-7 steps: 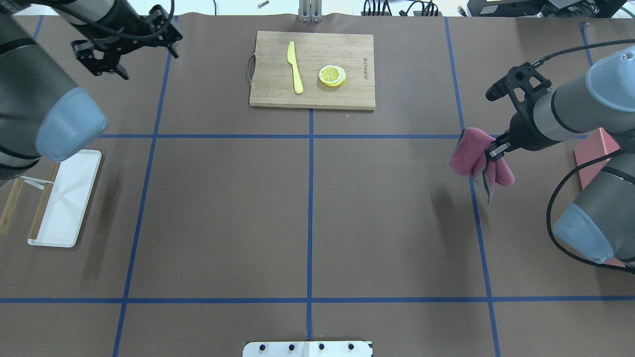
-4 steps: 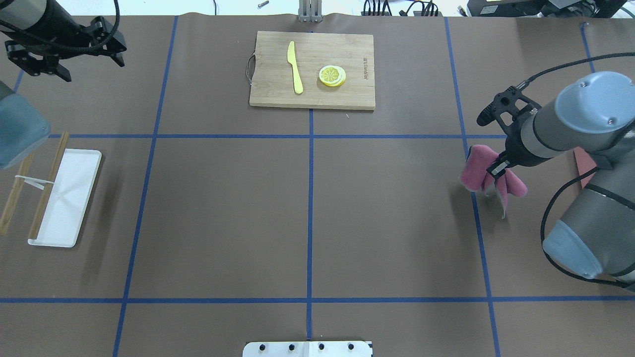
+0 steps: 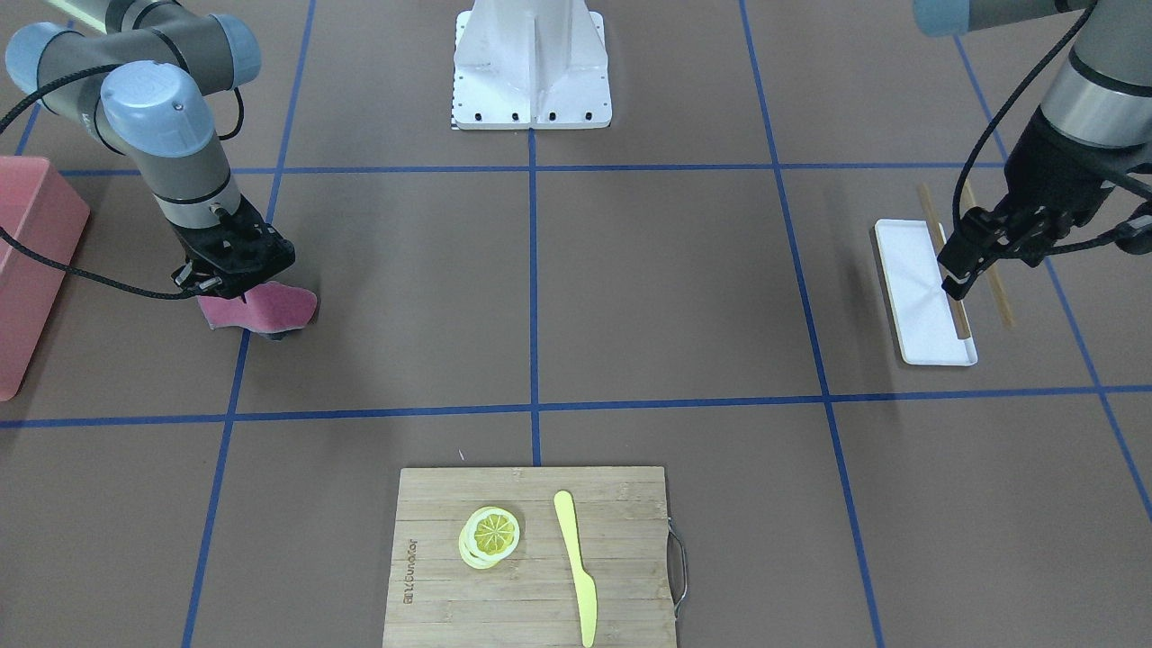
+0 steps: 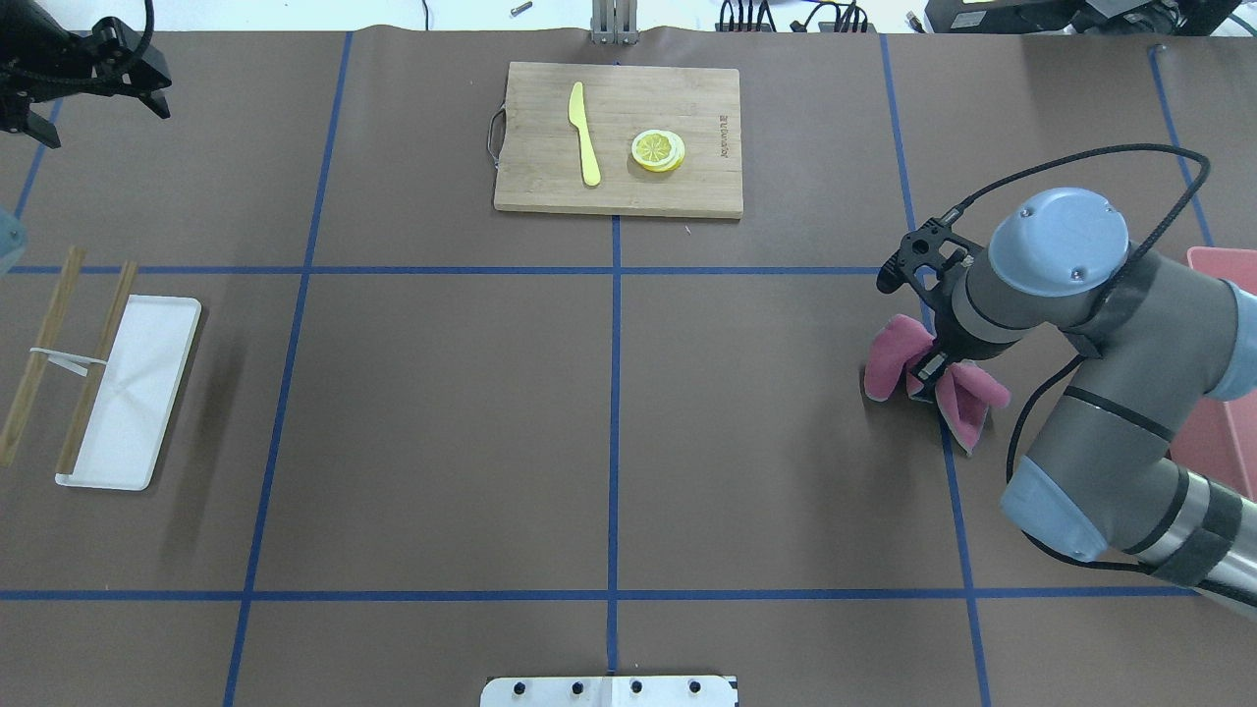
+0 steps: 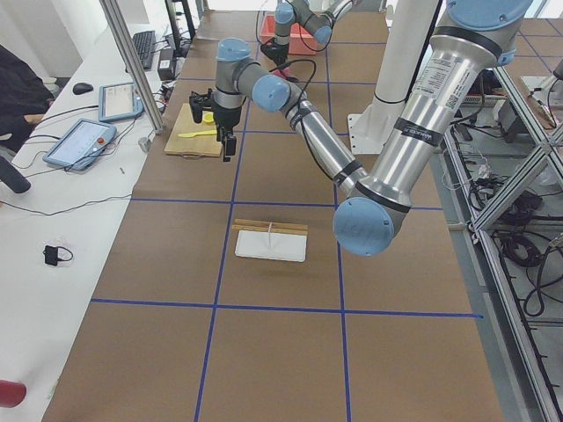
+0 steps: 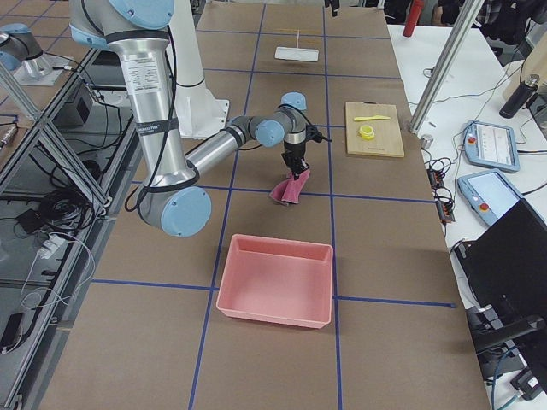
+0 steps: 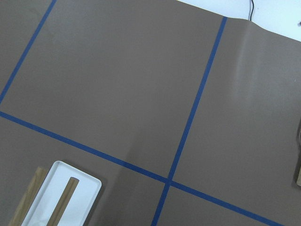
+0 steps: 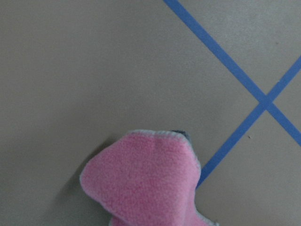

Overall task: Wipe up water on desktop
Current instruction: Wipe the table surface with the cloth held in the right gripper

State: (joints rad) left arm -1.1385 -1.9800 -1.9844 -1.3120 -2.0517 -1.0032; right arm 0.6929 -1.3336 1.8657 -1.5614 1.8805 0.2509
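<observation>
Right gripper (image 4: pixel 928 373): fingers clamped on the bunched middle of a pink cloth (image 4: pixel 887 361), pointing straight down. Cloth folds hang on either side of the fingers. The lowest fold sits at the desktop (image 4: pixel 442 412); firm contact cannot be confirmed. Cloth straddles the right-hand blue tape line (image 4: pixel 957 511), just on the robot's side of the far cross line.

Left gripper (image 4: pixel 104 126): fingers spread apart, empty, raised over the far left corner of the desktop.

Pink bin (image 6: pixel 273 282) at the desktop's right end, near the cloth. White tray (image 4: pixel 147 393) with two joined wooden bars (image 4: pixel 93 378) at the left end. Bamboo cutting board (image 4: pixel 687 191) at far centre carries a yellow knife (image 4: pixel 584 133) and lemon slices (image 4: pixel 658 149).
</observation>
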